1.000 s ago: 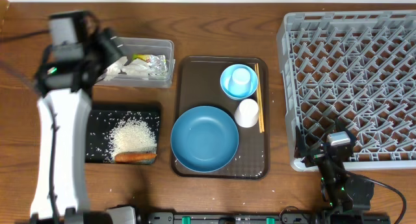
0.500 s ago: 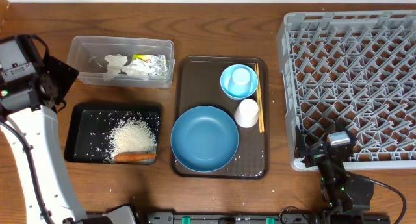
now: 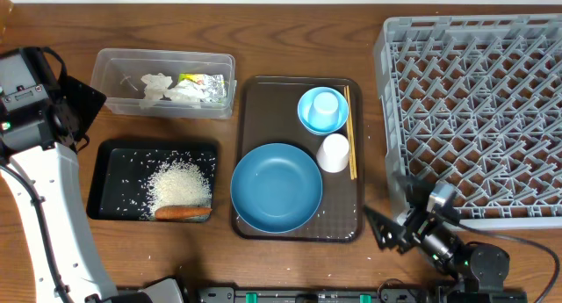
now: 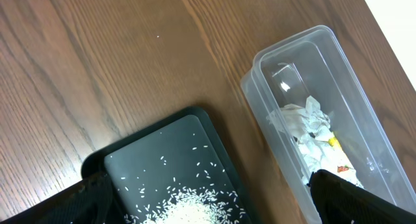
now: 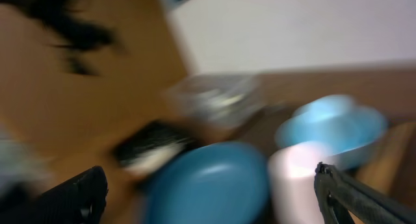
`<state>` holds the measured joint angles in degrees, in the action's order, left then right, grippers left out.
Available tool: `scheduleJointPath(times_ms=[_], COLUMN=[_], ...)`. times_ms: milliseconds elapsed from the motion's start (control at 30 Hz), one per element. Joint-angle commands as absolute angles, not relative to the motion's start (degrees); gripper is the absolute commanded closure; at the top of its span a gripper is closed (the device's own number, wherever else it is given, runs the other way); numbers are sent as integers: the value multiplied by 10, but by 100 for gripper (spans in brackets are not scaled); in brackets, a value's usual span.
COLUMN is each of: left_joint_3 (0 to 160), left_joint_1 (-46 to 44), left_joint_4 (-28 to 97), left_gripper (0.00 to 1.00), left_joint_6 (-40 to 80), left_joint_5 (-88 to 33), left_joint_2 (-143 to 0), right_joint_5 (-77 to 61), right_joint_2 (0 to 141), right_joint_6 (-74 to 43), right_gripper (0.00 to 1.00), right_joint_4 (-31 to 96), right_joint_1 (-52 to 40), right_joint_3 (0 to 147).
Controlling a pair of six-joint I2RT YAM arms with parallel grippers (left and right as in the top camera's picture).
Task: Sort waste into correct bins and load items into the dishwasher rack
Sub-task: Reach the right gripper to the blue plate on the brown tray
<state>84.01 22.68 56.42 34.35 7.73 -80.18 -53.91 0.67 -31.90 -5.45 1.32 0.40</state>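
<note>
Left gripper point(image 4: 218, 199) hovers at the table's point(image 3: 290, 39) left side, fingers spread wide and holding nothing. Below it, rice point(image 3: 180, 182) and a carrot point(image 3: 183, 212) lie in the black tray point(image 3: 105, 193), and tissue point(image 3: 167, 88) and a foil wrapper point(image 3: 204, 82) in the clear tub point(image 3: 163, 57) beyond. Right gripper point(image 5: 211, 195), equally wide, sits at the near edge beside the grey rack point(image 3: 474, 101). On the central brown tray point(image 3: 255, 101) rest the blue plate point(image 3: 277, 187), the bowl point(image 3: 307, 120) holding the light blue cup point(image 3: 327, 104), the white cup point(image 3: 334, 152) and the chopsticks point(image 3: 350, 136).
</note>
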Motion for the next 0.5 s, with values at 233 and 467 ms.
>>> scheduleJointPath(times_ms=[233, 467], left_joint_3=[846, 846], left_joint_1=[229, 229], left_joint_4=[566, 566], left_gripper=[0, 0], left_joint_6=[346, 346], left_joint_5=[86, 86], left_joint_2=[-805, -805], right_joint_5=[-641, -605], right_joint_2=[6, 126], right_joint_6=[-743, -533], right_gripper=[1, 1], right_joint_4=[-255, -23], right_joint_1=[19, 40], right_joint_3=[17, 210])
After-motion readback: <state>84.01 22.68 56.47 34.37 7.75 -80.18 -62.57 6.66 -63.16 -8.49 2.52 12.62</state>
